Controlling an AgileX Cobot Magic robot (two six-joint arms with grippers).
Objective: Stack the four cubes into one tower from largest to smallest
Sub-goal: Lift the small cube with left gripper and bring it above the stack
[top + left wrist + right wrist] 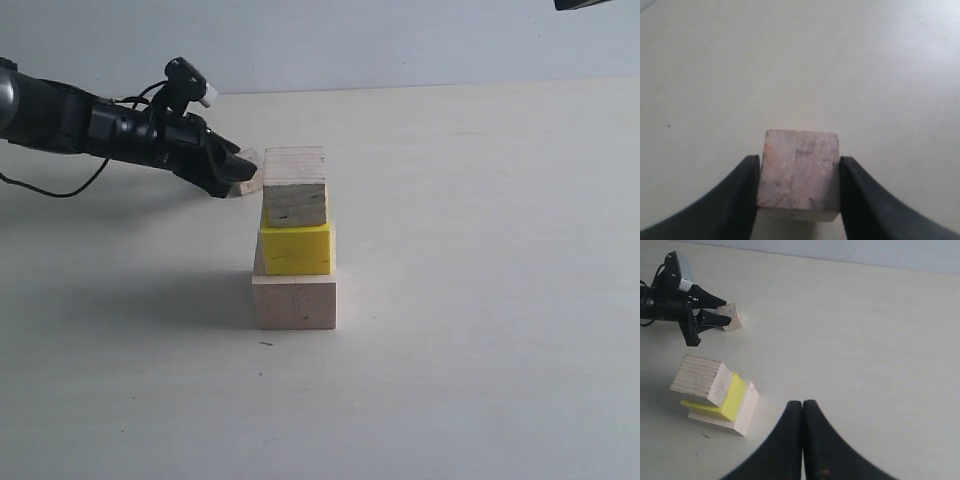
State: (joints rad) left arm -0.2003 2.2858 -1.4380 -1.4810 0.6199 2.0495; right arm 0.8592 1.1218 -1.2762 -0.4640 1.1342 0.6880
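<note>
Right fingers [786, 440] pressed together well away from 3 stacked cubes [700, 377]

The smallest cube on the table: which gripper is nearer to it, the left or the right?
Left. The left gripper touches the smallest cube on both sides. The right gripper, shut, is far from it and touches nothing.

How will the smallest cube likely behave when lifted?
The smallest cube looks like solid wood, so it is probably rigid and light. Its flat sides appear to meet the fingers squarely, so slipping seems unlikely. With flat faces, it shouldn't roll.
</note>
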